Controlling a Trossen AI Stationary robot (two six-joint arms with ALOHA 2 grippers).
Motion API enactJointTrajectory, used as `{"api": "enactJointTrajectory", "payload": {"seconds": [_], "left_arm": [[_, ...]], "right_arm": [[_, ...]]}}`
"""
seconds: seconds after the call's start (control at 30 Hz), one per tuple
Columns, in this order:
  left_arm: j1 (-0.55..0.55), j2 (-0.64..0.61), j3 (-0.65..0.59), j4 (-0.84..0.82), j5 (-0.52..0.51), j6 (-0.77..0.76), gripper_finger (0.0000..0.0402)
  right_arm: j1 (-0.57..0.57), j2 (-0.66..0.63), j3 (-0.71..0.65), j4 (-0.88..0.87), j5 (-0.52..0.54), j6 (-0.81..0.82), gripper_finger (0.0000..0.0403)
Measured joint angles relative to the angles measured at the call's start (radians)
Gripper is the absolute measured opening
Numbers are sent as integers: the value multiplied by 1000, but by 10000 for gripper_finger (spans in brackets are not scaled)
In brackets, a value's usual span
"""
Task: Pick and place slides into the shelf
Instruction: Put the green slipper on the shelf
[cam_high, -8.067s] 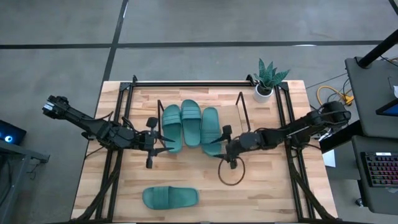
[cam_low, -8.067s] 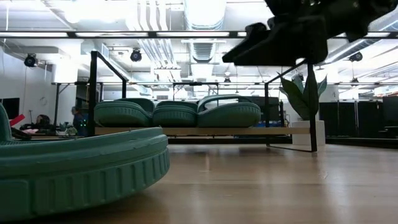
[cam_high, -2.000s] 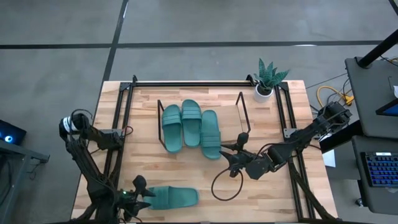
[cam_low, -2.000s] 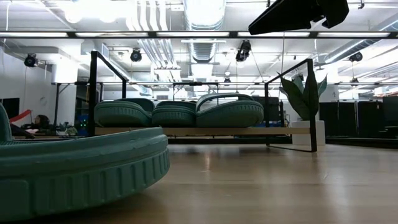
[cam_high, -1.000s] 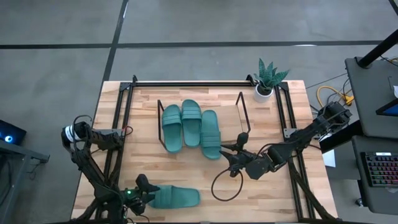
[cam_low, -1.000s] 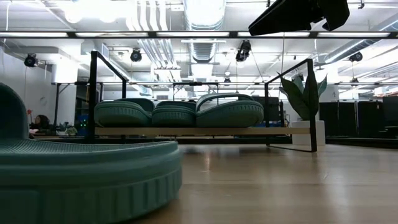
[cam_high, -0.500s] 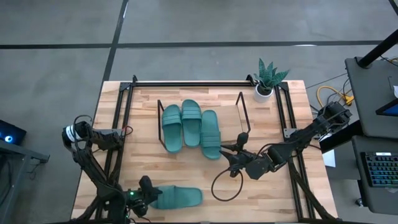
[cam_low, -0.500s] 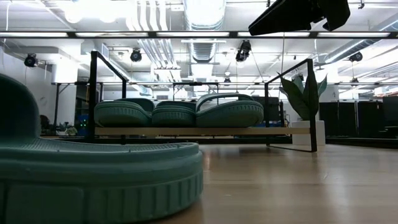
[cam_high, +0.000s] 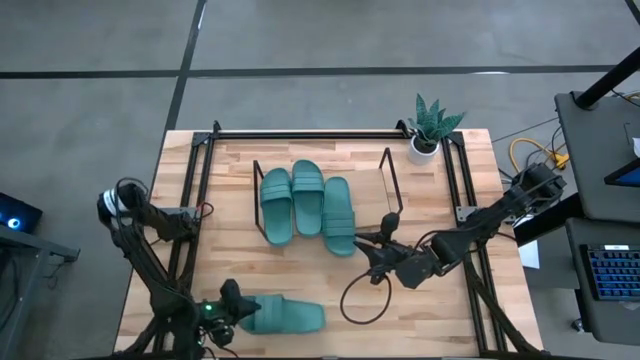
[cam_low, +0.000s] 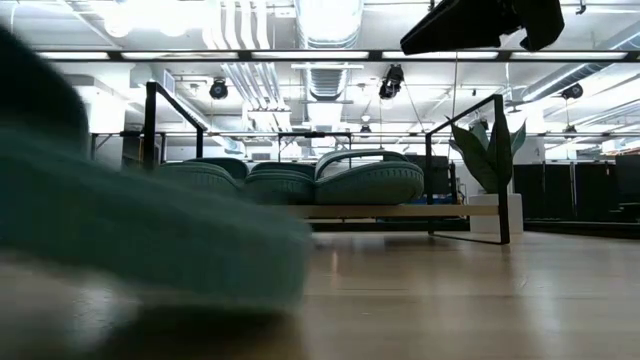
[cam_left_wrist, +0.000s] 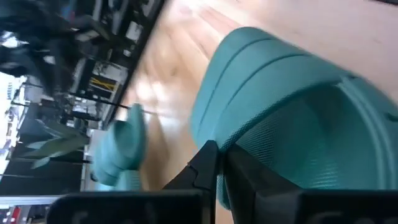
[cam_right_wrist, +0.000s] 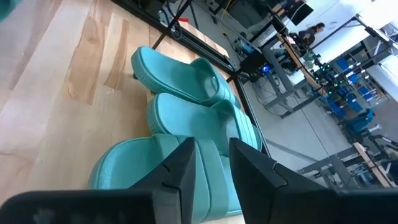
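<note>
Left gripper (cam_high: 232, 314): down at the table's near edge, clamped on the end of the fourth slide (cam_high: 284, 316), fingers (cam_left_wrist: 208, 163) pinched tight.
Fourth slide: held just above the front of the table (cam_high: 440, 200), well apart from the shelf (cam_high: 388, 175).
Shelf: three slides (cam_high: 306, 203) lie side by side between its end frames.
Right gripper (cam_high: 375, 262): hanging just off the shelf's right end, fingers (cam_right_wrist: 180, 163) slightly apart, gripping nothing.
Plant (cam_high: 428, 127): far right corner.
</note>
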Motion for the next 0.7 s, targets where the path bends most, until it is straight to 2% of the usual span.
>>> {"api": "enactJointTrajectory", "payload": {"seconds": [0.07, 0.2, 0.27, 0.33, 0.47, 0.7], "left_arm": [[0, -49, 0, -16, -43, 16, 1], [9, -152, -1, -26, -245, 18, 1], [24, -192, -1, -26, -298, 18, 1], [42, -225, -2, -26, -313, 30, 1], [95, -269, -2, -25, -311, 52, 1], [215, -286, -2, -1, -314, 53, 0]], "right_arm": [[6, -8, 3, 0, 3, 0, 88], [40, -13, 23, 1, 3, -47, 92], [63, -13, 32, 0, 1, -96, 95], [79, -13, 40, 3, -20, -138, 98], [85, -13, 56, -4, -143, -316, 118], [88, -13, 120, 0, -154, -444, 183]]}}
